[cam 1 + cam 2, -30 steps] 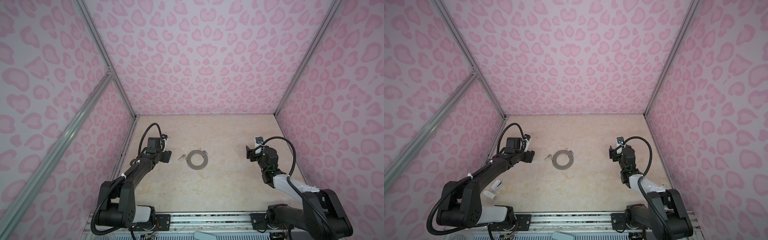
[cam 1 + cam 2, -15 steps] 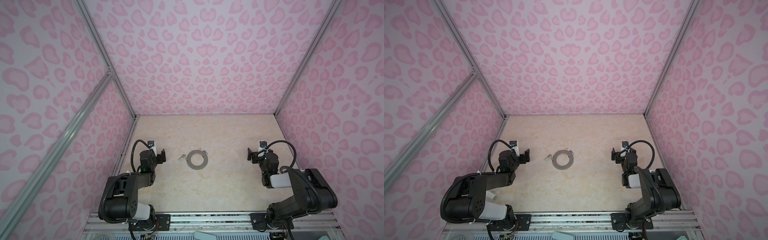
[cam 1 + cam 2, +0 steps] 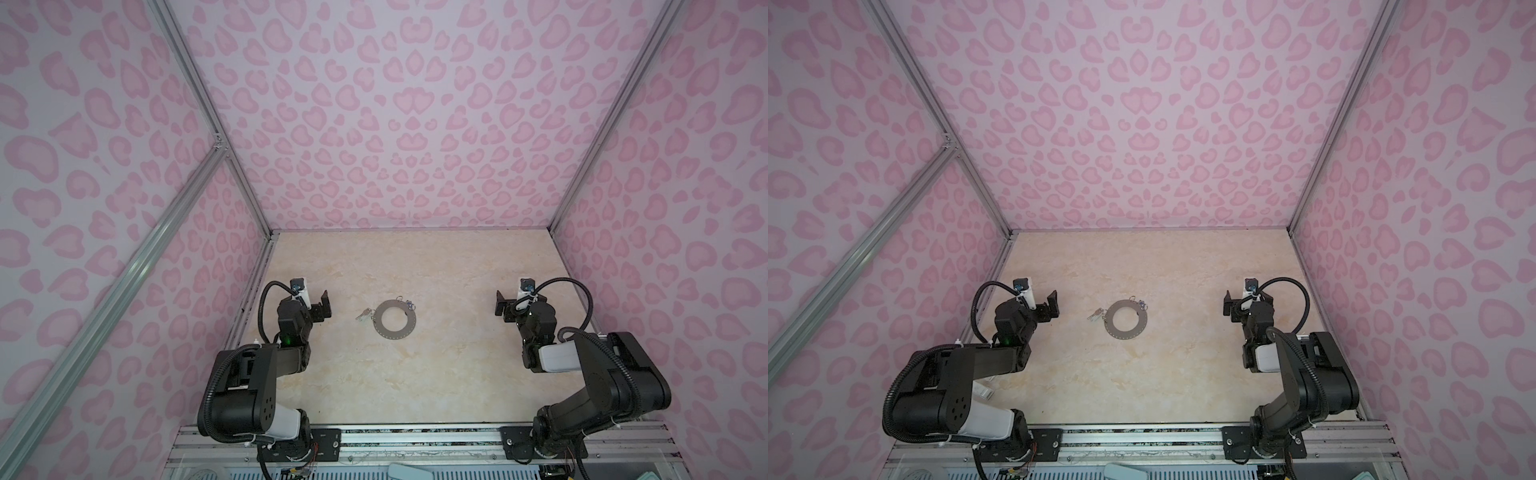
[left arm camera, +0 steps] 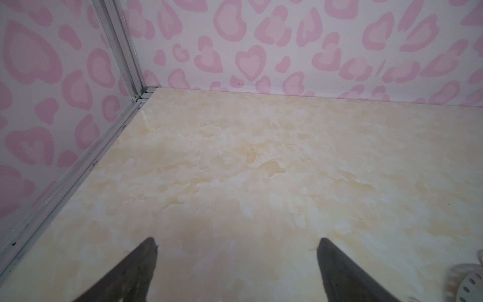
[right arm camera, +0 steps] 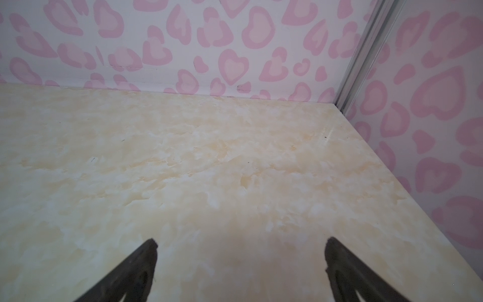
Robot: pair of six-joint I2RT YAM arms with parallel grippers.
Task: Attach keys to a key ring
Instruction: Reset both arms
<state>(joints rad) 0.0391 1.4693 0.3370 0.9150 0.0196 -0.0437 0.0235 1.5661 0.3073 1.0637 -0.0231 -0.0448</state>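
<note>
- Key ring [image 3: 411, 320] lies flat mid-tabletop [image 3: 415, 374], keys [image 3: 363, 315] touching its rim on the left arm's side; whether they are threaded, I cannot tell
- Left gripper [image 4: 237, 244] and right gripper [image 5: 240, 241]: jaws wide apart, empty, well clear
- Likely no grasp underway; next needs a fine pinch on a key
- No readable writing

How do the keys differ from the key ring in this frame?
The key ring is a wide flat disc with a big central hole; the keys are a tiny slim cluster. The key ring lies central on the table; the keys lie beside its rim, toward the left arm. Both are silvery metal, unheld.
</note>
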